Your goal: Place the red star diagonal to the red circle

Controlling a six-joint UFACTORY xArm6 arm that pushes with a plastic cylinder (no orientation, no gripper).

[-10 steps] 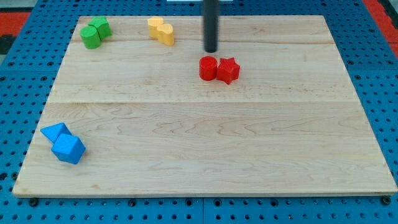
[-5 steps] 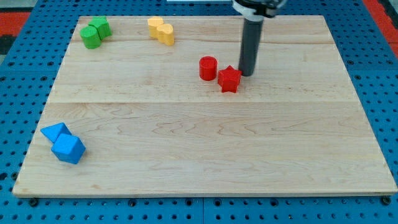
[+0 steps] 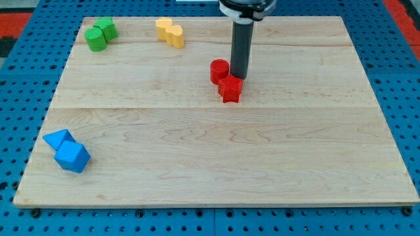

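- Board: pale wood, visible grain, smooth matt finish.
- Red star, red circle: painted, slight sheen.
- Rod: dark, matt.
- Surrounding base: blue perforated panel.

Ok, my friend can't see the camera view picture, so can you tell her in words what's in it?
My tip touches the back of a red star, which sits just below and right of a red circle on a wooden board. Two green blocks and two yellow blocks sit near the top edge, two blue blocks at bottom left.
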